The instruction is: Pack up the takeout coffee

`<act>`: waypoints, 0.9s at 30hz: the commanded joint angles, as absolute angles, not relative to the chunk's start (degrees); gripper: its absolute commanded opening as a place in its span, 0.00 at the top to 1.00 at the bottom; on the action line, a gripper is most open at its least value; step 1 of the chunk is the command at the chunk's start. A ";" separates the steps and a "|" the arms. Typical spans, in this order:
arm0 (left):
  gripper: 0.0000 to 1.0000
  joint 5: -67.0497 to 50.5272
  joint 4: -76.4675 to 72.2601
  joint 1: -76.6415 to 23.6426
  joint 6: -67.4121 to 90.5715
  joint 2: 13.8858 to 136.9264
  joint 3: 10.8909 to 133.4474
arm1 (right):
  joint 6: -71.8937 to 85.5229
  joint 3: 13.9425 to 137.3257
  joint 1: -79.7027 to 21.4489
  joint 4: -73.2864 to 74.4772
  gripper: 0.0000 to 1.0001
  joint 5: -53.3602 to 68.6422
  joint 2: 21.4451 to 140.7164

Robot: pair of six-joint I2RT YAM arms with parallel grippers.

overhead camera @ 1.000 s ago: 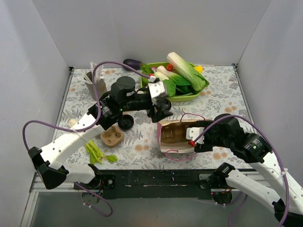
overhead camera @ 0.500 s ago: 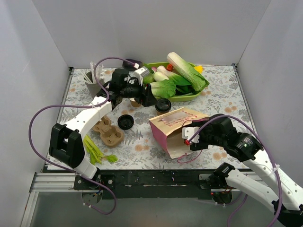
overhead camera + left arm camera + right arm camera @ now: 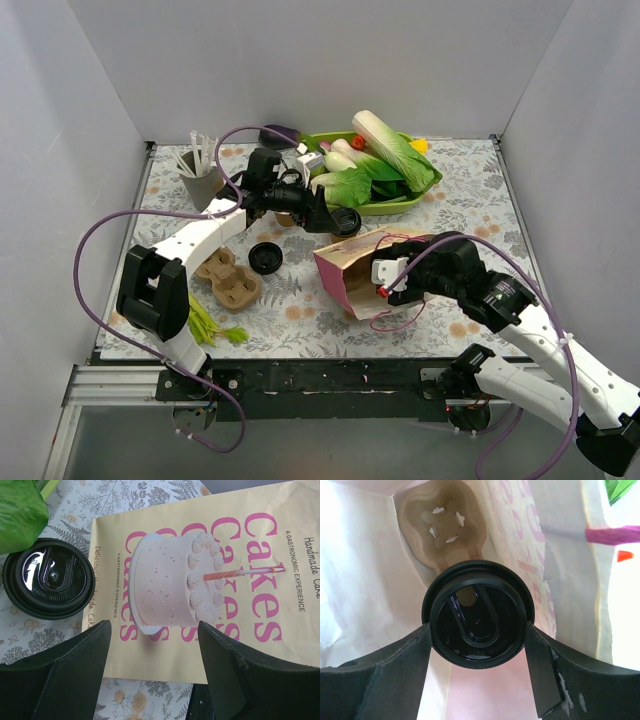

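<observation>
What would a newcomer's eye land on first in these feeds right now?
The pink-printed "Cakes" paper bag lies tipped mid-table, with the right gripper at its mouth gripping a black-lidded cup in front of a pulp tray deep inside. Next come the open left gripper hanging over the bag beside a second lidded cup, and the green tray heaped with leafy vegetables at the far edge.

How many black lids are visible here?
3. The first lid is held by the right gripper inside the bag, the second lid sits beside the bag, and the third lid lies by the pulp trays. Others may be hidden.
</observation>
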State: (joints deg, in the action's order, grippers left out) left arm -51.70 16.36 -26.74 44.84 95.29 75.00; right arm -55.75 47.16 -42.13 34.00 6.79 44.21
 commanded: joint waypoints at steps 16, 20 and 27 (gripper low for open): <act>0.31 -53.79 20.13 -26.10 43.24 94.04 80.16 | -60.73 41.66 -42.10 24.08 0.99 4.31 46.58; 0.31 -53.79 20.30 -25.93 43.07 94.22 80.33 | -61.00 42.19 -41.66 23.99 0.99 4.31 48.51; 0.31 -53.70 19.86 -25.75 43.33 94.66 80.60 | -61.70 42.27 -39.73 23.73 0.99 5.53 50.71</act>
